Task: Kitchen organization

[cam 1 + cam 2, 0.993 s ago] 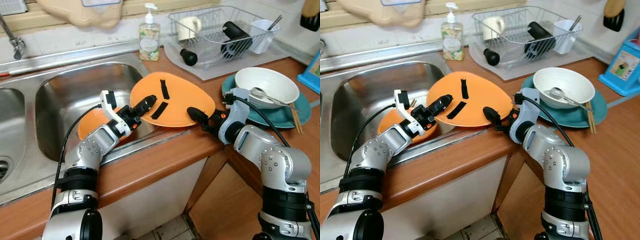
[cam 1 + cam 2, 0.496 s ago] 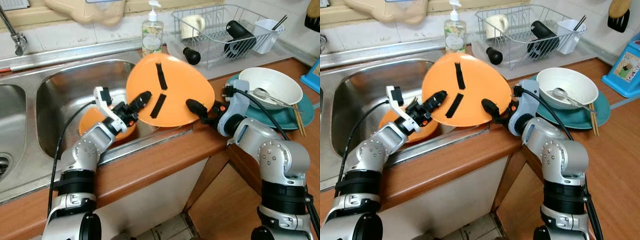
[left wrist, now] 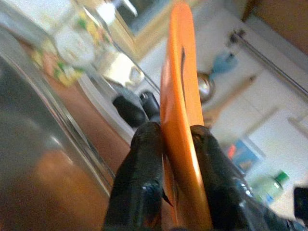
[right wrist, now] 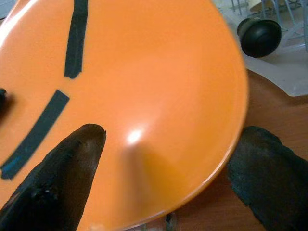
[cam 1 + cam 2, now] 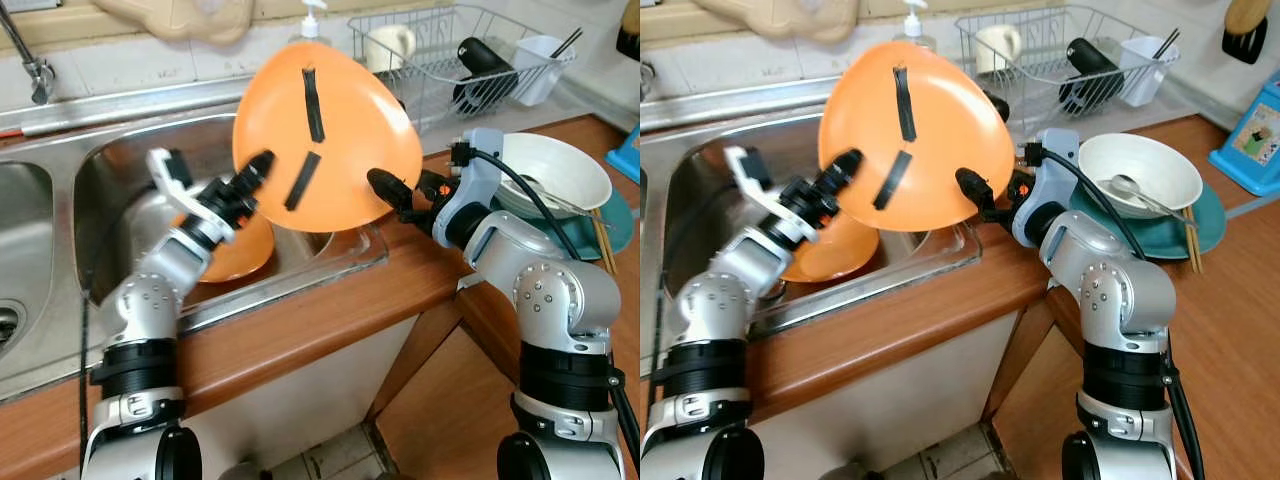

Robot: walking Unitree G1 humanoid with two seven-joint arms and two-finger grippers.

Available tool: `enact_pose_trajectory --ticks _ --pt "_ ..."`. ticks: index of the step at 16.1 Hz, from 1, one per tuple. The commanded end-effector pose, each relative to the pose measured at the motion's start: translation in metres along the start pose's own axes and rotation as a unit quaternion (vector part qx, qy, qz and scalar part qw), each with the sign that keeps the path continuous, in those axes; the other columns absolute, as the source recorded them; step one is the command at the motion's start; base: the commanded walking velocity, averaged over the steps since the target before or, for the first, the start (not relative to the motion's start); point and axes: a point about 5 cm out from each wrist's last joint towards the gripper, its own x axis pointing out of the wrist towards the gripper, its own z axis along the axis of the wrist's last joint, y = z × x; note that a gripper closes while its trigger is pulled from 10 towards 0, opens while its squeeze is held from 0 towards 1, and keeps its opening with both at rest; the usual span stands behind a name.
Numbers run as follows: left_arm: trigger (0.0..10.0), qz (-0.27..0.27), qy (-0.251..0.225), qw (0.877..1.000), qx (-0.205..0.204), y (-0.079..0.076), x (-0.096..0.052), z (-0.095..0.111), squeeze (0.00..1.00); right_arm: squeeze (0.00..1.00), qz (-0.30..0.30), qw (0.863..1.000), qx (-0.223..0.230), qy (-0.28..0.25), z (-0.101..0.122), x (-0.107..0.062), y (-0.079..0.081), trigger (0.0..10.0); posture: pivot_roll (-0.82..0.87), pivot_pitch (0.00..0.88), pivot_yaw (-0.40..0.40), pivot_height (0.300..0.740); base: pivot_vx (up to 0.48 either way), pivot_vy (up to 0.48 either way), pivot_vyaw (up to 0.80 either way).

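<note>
Above the sink (image 5: 150,170), both end effectors, left (image 5: 262,163) and right (image 5: 385,187), have raised the grasped orange plate (image 5: 330,150) steeper, toward 12 o'clock.

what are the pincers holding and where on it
The left pincer holds the orange plate by its rim at the lower left edge, the right pincer is open around the lower right edge.

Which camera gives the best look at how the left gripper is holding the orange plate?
The left wrist view: the orange plate is edge-on there, with the left gripper clamping its rim, one finger on each face. The eye views show the plate's taped underside, lifted over the sink. The right wrist view shows that underside and the right gripper straddling the rim.
</note>
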Motion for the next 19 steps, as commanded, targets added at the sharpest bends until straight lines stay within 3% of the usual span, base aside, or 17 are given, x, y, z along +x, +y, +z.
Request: enact_pose_trajectory --ticks 1,8,9,11,12,15,17,19 --pt "0.0 -0.006 -0.029 1.0 0.008 -0.009 -0.002 0.013 0.0 0.0 0.019 0.999 -0.014 -0.023 0.011 0.001 0.009 10.0 -0.13 0.0 -0.011 0.74 0.0 0.0 0.0" --pt "0.0 0.07 -0.085 0.993 0.032 -0.006 -0.024 0.034 0.0 0.0 0.051 0.998 -0.027 -0.028 0.013 0.0 0.019 10.0 -0.12 0.0 -0.022 0.74 0.0 0.0 0.0" --pt "0.0 0.123 -0.098 0.986 0.056 0.004 -0.034 0.042 0.0 0.0 0.073 0.994 -0.077 -0.015 0.009 -0.002 0.026 10.0 -0.12 0.0 -0.019 0.74 0.0 0.0 0.0" --pt "0.0 0.16 -0.106 0.979 0.067 0.011 -0.042 0.048 0.0 0.0 0.09 0.989 -0.116 0.0 0.004 -0.004 0.03 10.0 -0.12 0.0 -0.02 0.74 0.0 0.0 0.0" --pt "0.0 0.208 -0.099 0.97 0.079 0.02 -0.053 0.051 0.0 0.0 0.122 0.978 -0.17 0.019 -0.007 -0.008 0.036 10.0 -0.12 0.0 -0.018 0.74 0.0 0.0 0.0" --pt "0.0 0.239 -0.092 0.963 0.082 0.026 -0.056 0.052 0.0 0.0 0.144 0.972 -0.183 0.03 -0.011 -0.01 0.04 10.0 -0.12 0.0 -0.015 0.74 0.0 0.0 0.0" --pt "0.0 0.299 -0.066 0.949 0.079 0.043 -0.062 0.047 0.0 0.0 0.21 0.953 -0.206 0.074 -0.027 -0.019 0.05 10.0 -0.11 0.0 -0.009 0.74 0.0 0.0 0.0" --pt "0.0 0.32 -0.055 0.943 0.072 0.047 -0.064 0.043 0.0 0.0 0.232 0.943 -0.22 0.094 -0.035 -0.024 0.052 10.0 -0.11 0.0 -0.009 0.74 0.0 0.0 0.0"
